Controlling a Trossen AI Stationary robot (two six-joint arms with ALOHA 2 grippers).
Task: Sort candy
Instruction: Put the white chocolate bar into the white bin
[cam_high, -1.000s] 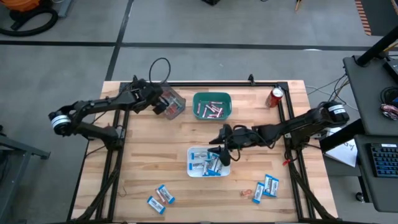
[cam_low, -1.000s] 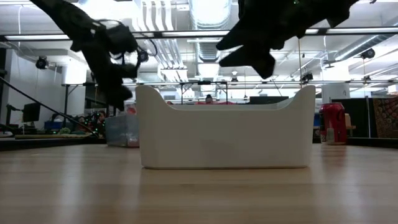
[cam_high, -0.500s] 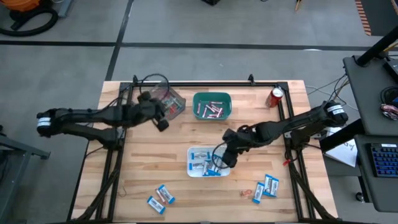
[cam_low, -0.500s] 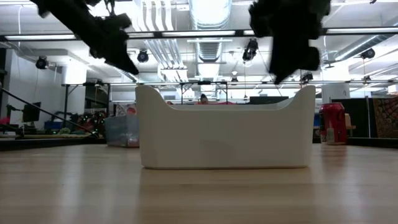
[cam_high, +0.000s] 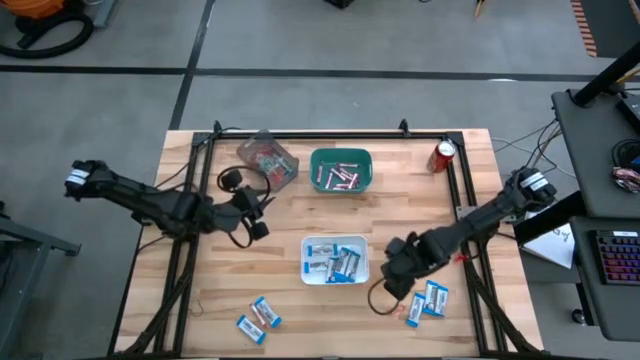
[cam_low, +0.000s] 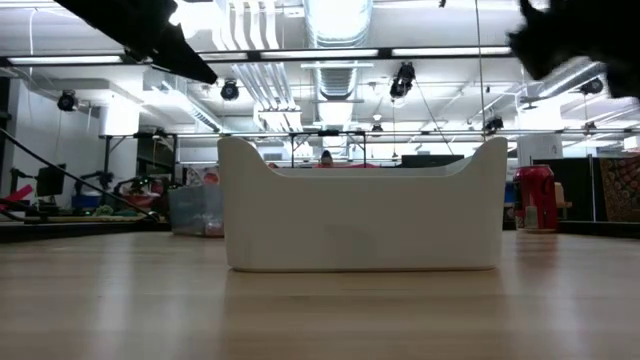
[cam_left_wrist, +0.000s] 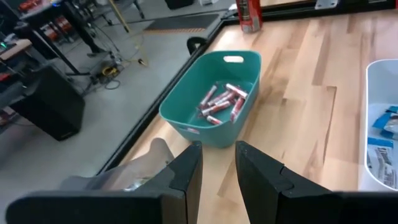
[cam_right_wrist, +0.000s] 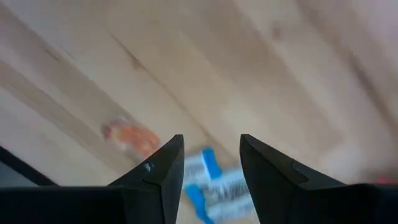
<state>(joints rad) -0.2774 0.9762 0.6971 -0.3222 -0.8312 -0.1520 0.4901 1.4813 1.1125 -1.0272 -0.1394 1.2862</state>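
Fingers apart and empty, the right gripper (cam_high: 398, 276) hangs over blue-and-white rectangular candy packets (cam_high: 431, 298) near the wooden table's (cam_high: 480, 200) near right edge; the left gripper (cam_high: 252, 212), fingers slightly apart, hovers mid-table.

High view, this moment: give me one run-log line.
right gripper: open, empty, by blue-and-white packets | left gripper: open, empty, left of white bin | teal bin: pinkish sticks

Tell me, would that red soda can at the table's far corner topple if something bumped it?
Probably, if hit near its top. The red soda can stands upright on a narrow base, taller than wide in the low view, so it looks tippy. Once down, its round body would likely roll. Whether it is full cannot be seen, so its weight is a guess.
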